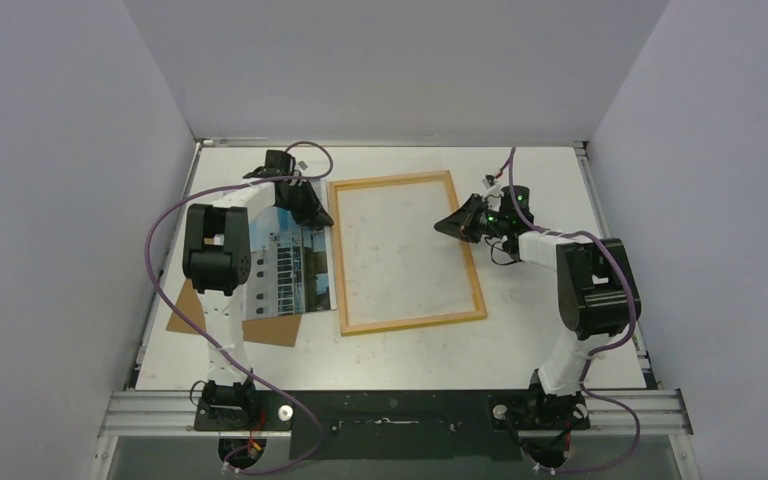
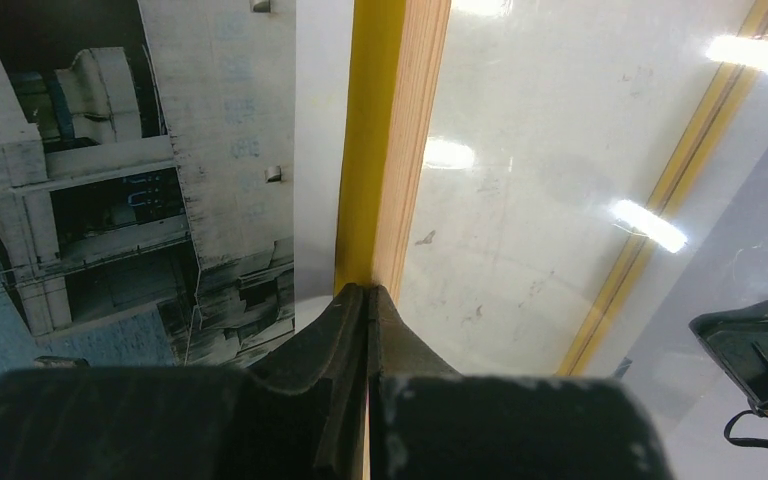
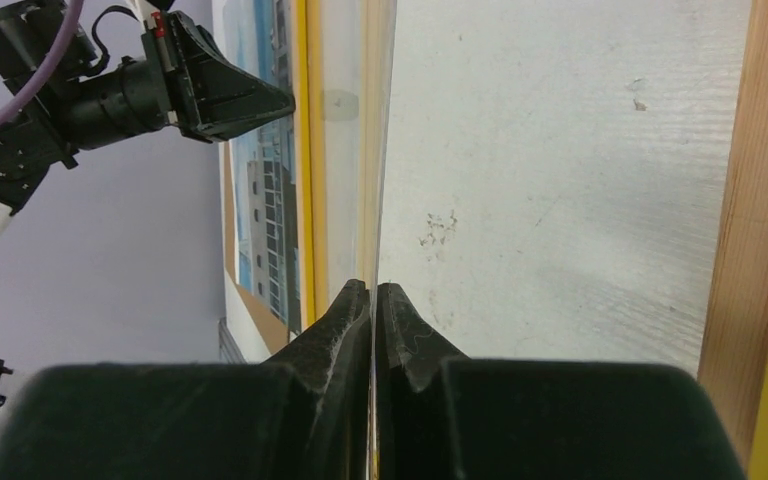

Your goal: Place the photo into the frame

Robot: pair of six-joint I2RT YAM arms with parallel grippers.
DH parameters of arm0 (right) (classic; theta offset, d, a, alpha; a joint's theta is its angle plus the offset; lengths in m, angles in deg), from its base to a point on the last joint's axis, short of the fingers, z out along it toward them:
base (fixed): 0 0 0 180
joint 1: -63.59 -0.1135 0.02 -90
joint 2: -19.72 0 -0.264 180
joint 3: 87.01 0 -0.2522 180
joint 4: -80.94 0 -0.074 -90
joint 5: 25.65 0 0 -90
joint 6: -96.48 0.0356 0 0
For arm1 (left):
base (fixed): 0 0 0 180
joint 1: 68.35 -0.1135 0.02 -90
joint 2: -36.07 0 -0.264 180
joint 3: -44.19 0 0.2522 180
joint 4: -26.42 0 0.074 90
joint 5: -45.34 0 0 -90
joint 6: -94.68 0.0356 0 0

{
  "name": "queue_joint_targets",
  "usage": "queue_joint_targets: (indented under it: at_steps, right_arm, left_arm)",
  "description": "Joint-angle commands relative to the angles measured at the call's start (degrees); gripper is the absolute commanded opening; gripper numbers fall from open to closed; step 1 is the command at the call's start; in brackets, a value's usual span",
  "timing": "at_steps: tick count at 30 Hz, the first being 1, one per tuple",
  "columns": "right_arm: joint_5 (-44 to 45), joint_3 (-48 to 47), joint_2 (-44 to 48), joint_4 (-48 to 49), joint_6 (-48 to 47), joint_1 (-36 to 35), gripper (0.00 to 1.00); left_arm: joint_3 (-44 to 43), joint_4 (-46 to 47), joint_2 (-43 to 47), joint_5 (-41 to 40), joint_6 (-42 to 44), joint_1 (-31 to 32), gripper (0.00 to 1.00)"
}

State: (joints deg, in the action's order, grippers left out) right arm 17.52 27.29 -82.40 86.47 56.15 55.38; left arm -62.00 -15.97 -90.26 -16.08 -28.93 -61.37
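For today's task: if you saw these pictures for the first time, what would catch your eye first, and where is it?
The large picture frame lies mid-table with its light wood side up. Both grippers are shut: the left gripper on the left rail, the right gripper on the edge of a clear sheet, raised above the frame. The photo of a building lies left of the frame, on a brown board.

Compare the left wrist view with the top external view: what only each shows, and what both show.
Only the left wrist: the left gripper seen shut on a rail of the frame, the rail's yellow side showing. Only the top external: the brown backing board under the photo, and the frame's whole outline. Both: photo, frame, right gripper.
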Motion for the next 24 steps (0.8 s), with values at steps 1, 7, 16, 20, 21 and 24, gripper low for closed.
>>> queue_joint_targets:
  at_steps: [1, 7, 16, 20, 21, 24]
  right_arm:
    - [-2.1, -2.8, -0.6, -4.3, -5.5, -1.2, 0.00]
    - [-2.8, -4.0, -2.2, -4.6, -6.3, -1.6, 0.00]
    - [-0.1, -4.8, -3.4, -6.3, -10.4, -3.2, 0.00]
    - [3.0, -5.7, -2.0, -10.2, -15.0, -3.8, 0.00]
    - [3.6, -5.6, -1.7, -10.5, -15.5, -4.0, 0.00]
    - [3.7, -5.4, -2.2, -9.8, -15.2, -4.9, 0.00]
  left_arm:
    - [-0.4, -2.4, -3.7, -2.0, 1.7, 1.0, 0.00]
    - [-0.6, -2.4, -3.9, -1.6, 1.8, 0.9, 0.00]
    - [-0.6, -2.5, -4.3, -0.7, 1.9, 0.9, 0.00]
    - [-0.7, -2.7, -4.5, -0.6, 2.0, 0.9, 0.00]
    - [-0.7, -2.8, -4.6, -0.5, 2.0, 0.9, 0.00]
    - [-0.5, -2.6, -4.7, -0.6, 1.9, 0.9, 0.00]
